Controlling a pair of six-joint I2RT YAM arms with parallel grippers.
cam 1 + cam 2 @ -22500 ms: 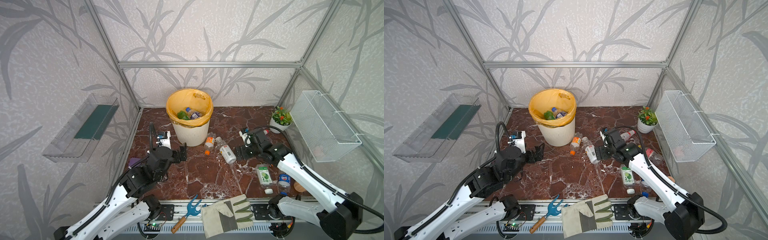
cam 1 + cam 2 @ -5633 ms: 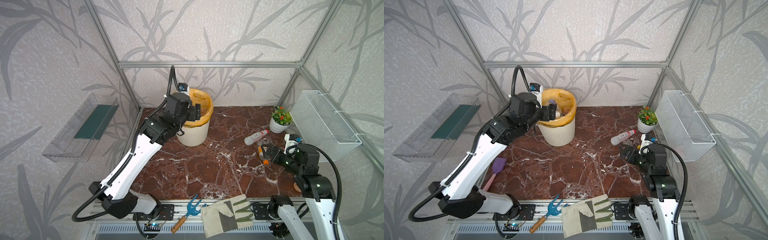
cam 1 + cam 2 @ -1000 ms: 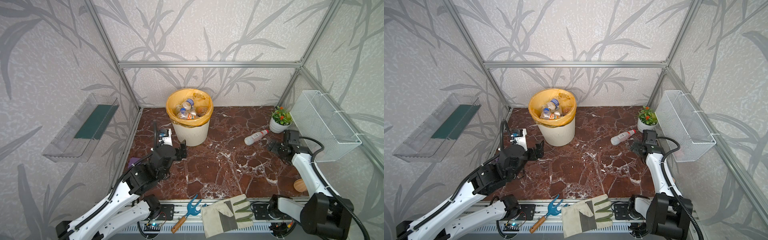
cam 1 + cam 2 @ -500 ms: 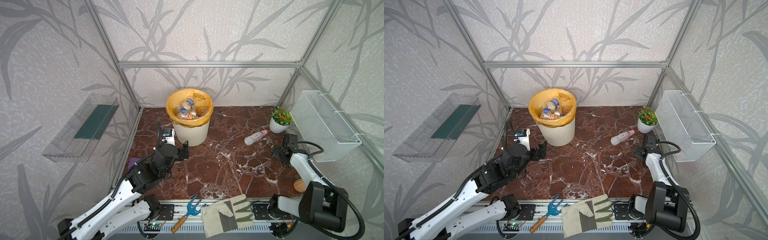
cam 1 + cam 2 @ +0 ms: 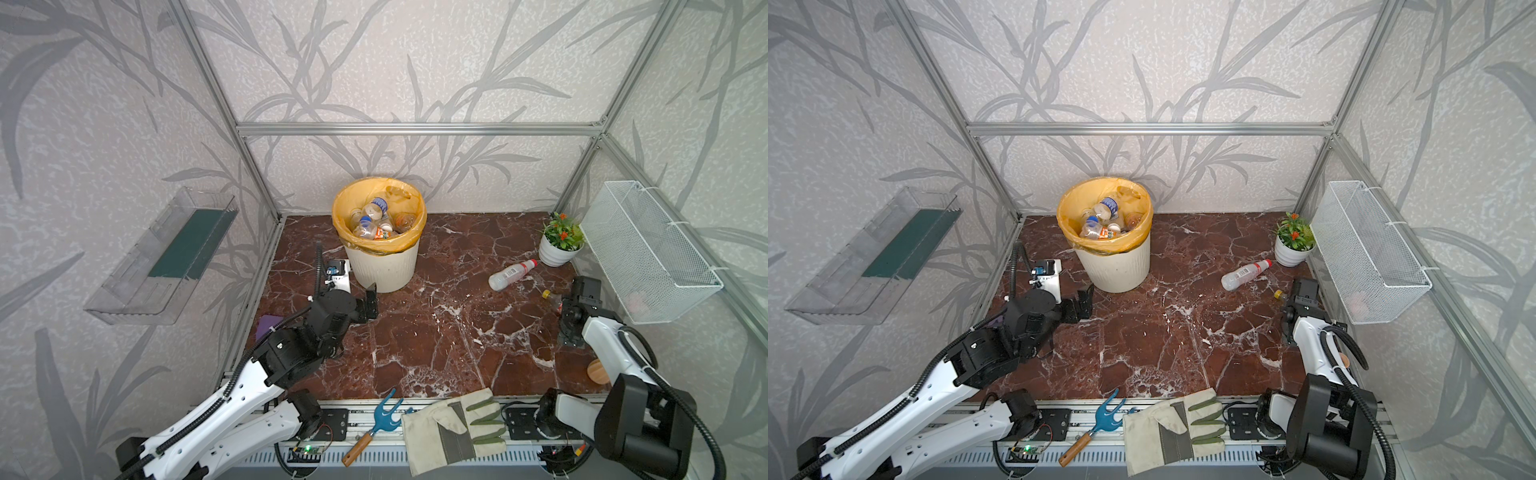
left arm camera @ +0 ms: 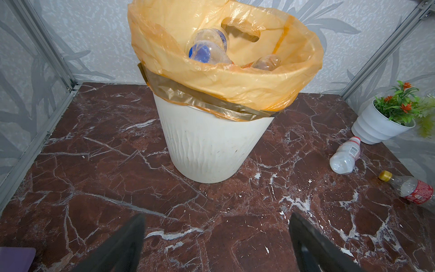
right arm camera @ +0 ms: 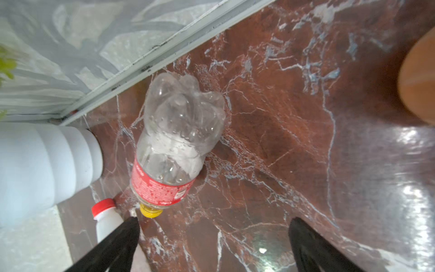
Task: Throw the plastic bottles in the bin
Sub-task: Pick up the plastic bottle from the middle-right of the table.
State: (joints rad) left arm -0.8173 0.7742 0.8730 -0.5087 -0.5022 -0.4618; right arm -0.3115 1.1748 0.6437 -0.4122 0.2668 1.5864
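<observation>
Marble floor [image 5: 415, 332] nearly cleared: most bottles [image 5: 371, 220] lying in the bin [image 5: 380, 270], 2 left out near the flowerpot [image 5: 555, 254]. Looks like the reach-for-pickup step. Right gripper [image 7: 214, 222] wide open, holding nothing, poised just short of the clear red-label bottle [image 7: 174, 141], lying on its side, yellow cap toward the jaws; white red-capped bottle [image 7: 106, 219] just beside. Left gripper [image 6: 216, 215] wide open too, empty, facing the bin. Next, probably: advance to straddle the clear body, close gently on thin plastic, lift, carry across to the bin.
</observation>
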